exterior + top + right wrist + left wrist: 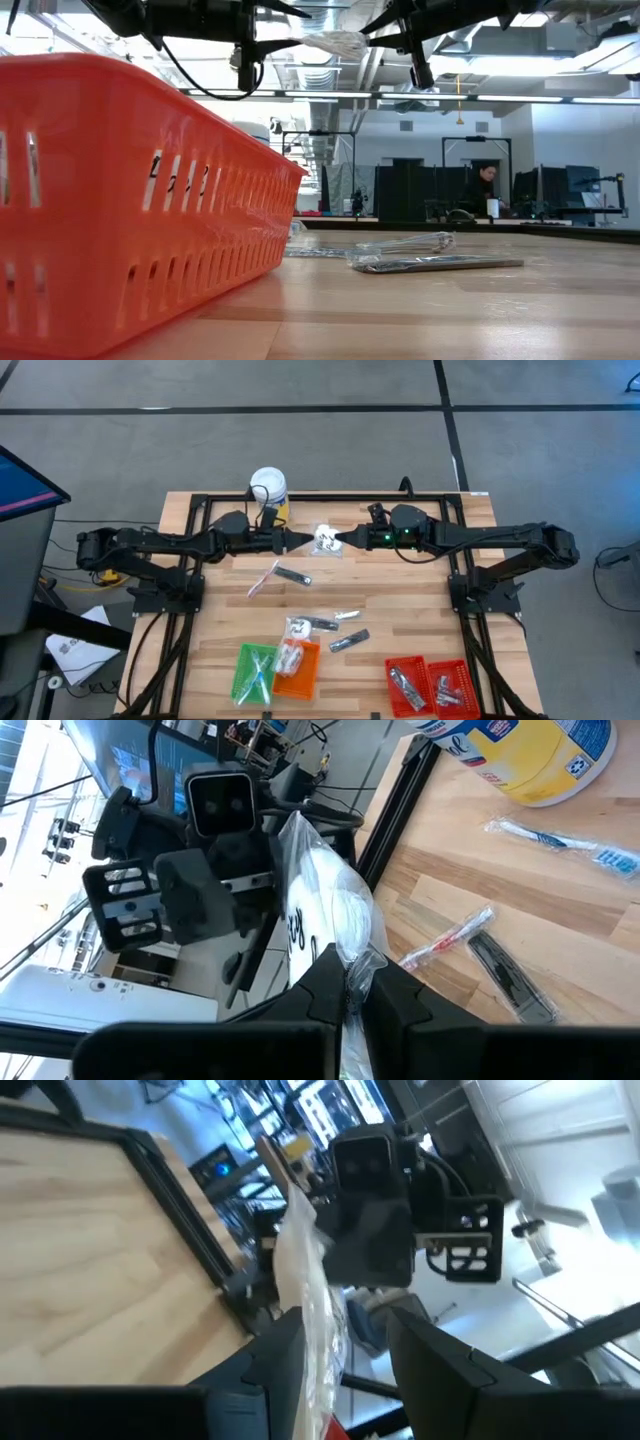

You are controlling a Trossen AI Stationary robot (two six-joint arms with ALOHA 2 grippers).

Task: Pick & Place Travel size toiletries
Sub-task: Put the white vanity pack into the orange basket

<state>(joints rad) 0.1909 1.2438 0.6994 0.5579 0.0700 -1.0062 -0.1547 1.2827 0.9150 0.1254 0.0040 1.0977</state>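
**Midair, a white packet held from one side**

Up above the far middle of the table, a small white crinkly packet (325,539) with dark print hangs between the two arms. The right gripper (348,982) pinches one crumpled end of its clear wrapping, fingers pressed together on it. The left gripper (298,540) meets the packet from the other side, its fingers (275,1355) spread, with the wrapper lying between them. Below and nearer, a pink-tinted stick (262,579) and a dark grey tube (294,575) lie on the wooden table (420,610). Farther left stands a white-lidded tub (268,488). Along the near edge sit a green tray (240,672), an orange tray (298,670) and two red trays (430,686), each with items inside.
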